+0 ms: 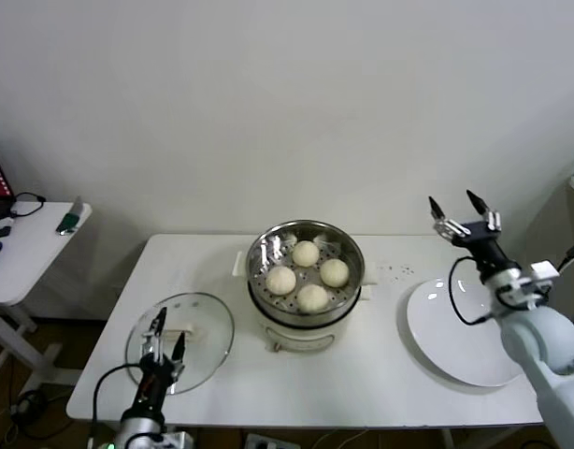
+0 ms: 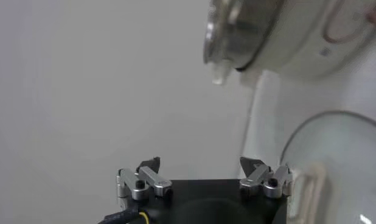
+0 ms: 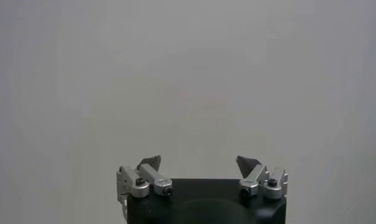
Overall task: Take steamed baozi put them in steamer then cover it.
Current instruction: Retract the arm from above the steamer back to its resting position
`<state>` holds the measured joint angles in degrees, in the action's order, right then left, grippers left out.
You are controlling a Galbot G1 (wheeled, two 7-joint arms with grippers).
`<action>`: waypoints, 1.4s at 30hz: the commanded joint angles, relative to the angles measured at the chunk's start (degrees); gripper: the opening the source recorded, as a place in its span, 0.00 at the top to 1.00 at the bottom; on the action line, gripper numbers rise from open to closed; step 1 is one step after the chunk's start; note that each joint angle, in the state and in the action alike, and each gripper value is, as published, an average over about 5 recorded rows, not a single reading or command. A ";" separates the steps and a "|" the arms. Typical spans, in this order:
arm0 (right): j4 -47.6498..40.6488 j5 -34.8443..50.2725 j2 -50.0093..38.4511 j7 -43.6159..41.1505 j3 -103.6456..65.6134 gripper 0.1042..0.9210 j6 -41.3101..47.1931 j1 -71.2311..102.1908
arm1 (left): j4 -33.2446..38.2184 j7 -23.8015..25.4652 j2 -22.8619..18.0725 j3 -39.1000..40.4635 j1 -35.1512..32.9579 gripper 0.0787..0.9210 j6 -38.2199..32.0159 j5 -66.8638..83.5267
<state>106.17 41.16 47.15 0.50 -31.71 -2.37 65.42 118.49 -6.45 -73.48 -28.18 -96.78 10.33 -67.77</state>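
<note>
Several cream-white baozi (image 1: pixel 306 253) lie inside the shiny steamer (image 1: pixel 252 262), which sits on its white cooker base at the table's middle. The steamer is uncovered. The glass cover (image 1: pixel 208 323) lies flat on the table to the steamer's left, its white handle (image 2: pixel 303 192) beside my left gripper. My left gripper (image 1: pixel 167 335) hovers over the cover's near side, open and empty (image 2: pixel 200 164). The steamer (image 2: pixel 236 30) shows farther off in the left wrist view. My right gripper (image 1: pixel 453 199) is raised at the far right, open and empty (image 3: pixel 199 161), facing the bare wall.
A flat white plate (image 1: pixel 455 337) lies on the table's right side, below my right arm. A second white table (image 1: pixel 25 253) with small items stands at the far left. The white wall stands behind the table.
</note>
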 commanded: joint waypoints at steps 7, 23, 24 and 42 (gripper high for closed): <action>9.14 -4.59 12.36 -4.54 -23.24 0.12 3.80 26.43 | -23.05 -4.46 -2.67 3.57 10.72 0.12 -1.21 -18.97; 9.02 -5.47 13.36 -7.10 -24.74 0.12 2.77 27.59 | -29.92 -4.82 -1.61 1.57 19.64 0.12 0.23 -17.40; 9.00 -5.59 13.41 -7.19 -24.71 0.12 2.71 27.58 | -29.89 -4.85 -1.41 1.56 19.91 0.12 0.37 -16.90; 8.67 -8.07 14.79 -9.05 -24.39 0.12 1.25 27.80 | -33.77 -6.20 -0.39 2.07 24.56 0.12 0.04 -12.68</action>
<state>114.71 33.93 61.26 -7.99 -55.58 -0.83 92.55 86.92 -11.91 -74.06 -26.20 -74.54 10.40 -82.02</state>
